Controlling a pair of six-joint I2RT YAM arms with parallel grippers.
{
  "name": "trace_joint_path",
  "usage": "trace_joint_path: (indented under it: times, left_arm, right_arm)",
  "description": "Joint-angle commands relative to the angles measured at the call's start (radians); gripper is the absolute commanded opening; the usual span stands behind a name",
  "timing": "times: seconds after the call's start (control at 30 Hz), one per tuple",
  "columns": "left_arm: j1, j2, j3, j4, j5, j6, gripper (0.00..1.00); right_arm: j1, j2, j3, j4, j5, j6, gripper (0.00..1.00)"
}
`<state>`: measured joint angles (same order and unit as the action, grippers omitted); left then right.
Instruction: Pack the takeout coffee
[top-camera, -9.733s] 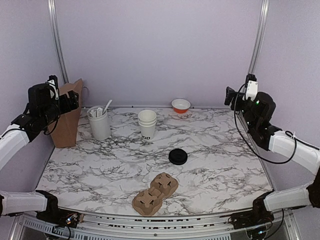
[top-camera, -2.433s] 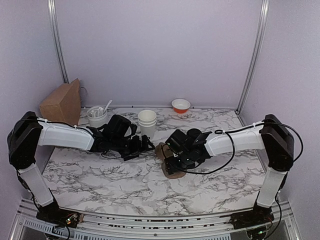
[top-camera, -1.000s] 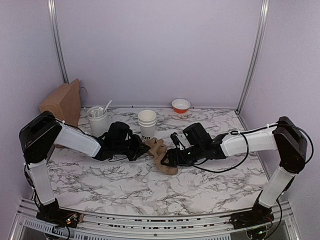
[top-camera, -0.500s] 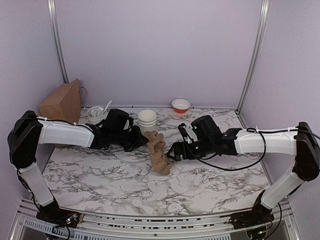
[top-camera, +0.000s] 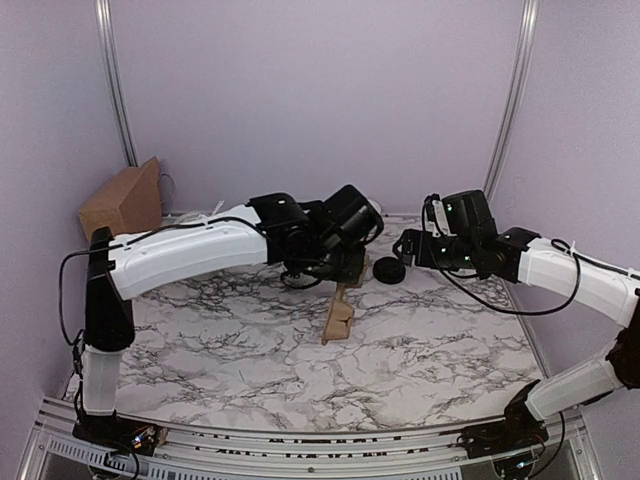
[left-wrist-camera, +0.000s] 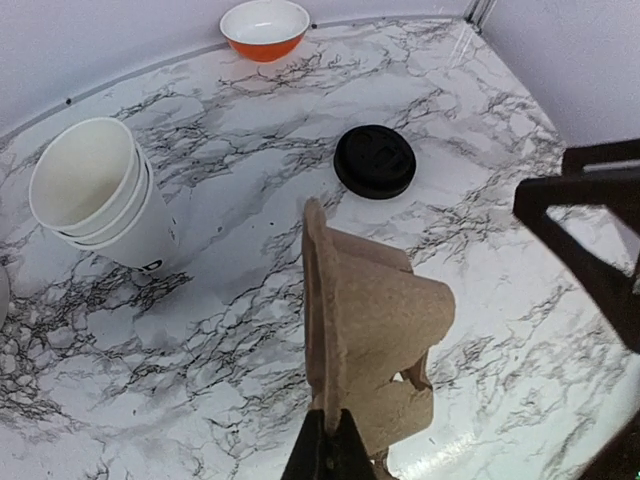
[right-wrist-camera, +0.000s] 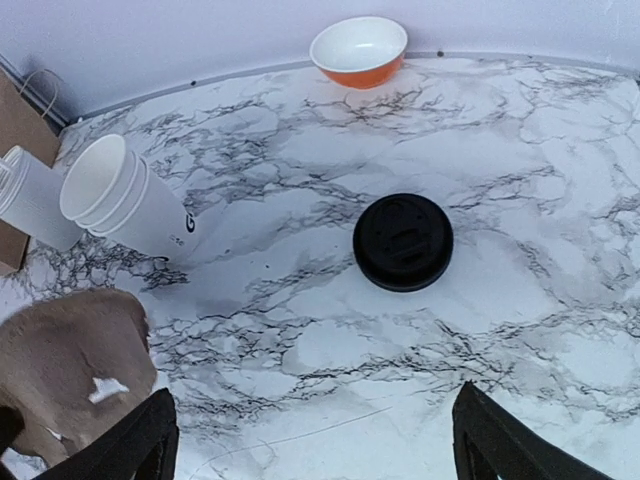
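A stack of white paper cups (left-wrist-camera: 95, 205) (right-wrist-camera: 120, 200) stands at the back of the marble table; the left arm hides it in the top view. The black lid (top-camera: 389, 271) (left-wrist-camera: 375, 160) (right-wrist-camera: 403, 241) lies flat to the right of the cups. My left gripper (left-wrist-camera: 328, 452) (top-camera: 345, 272) is shut on the rim of a brown cardboard cup carrier (left-wrist-camera: 365, 330) (top-camera: 339, 312), which hangs on edge above the table. My right gripper (right-wrist-camera: 320, 432) (top-camera: 406, 250) hovers open and empty above the table, just this side of the lid. The carrier (right-wrist-camera: 70, 370) is to its left.
An orange-and-white bowl (left-wrist-camera: 265, 27) (right-wrist-camera: 359, 50) sits at the back wall. A brown paper bag (top-camera: 120, 195) stands at the back left, with a grey-white utensil canister (right-wrist-camera: 35, 200) beside it. The right arm's dark fingers (left-wrist-camera: 590, 230) reach in from the right of the left wrist view.
The left gripper has lifted the carrier and swung it right and back, so it hangs vertically. The right gripper has drawn away to the right and up, with its jaws wide.
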<state>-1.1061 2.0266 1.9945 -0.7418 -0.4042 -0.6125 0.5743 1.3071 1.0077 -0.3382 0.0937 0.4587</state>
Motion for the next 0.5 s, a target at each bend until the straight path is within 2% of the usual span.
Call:
trace_joint_path:
  times: [0.0, 0.1, 0.27, 0.47]
  left_arm:
    - [-0.059, 0.276, 0.309, -0.434, -0.277, 0.080, 0.00]
    - [-0.071, 0.368, 0.448, -0.487, -0.300, 0.088, 0.00]
    - [-0.077, 0.386, 0.450, -0.471, -0.257, 0.080, 0.01]
    - [-0.077, 0.382, 0.423, -0.375, -0.128, 0.082, 0.19]
  right_arm:
    - [-0.048, -0.037, 0.024, -0.048, 0.033, -0.031, 0.92]
    - [-0.075, -0.062, 0.001, -0.049, 0.029, -0.031, 0.92]
    - [-0.086, -0.079, -0.028, -0.050, 0.026, -0.037, 0.93]
    - [-0.088, -0.071, -0.040, -0.045, 0.008, -0.041, 0.93]
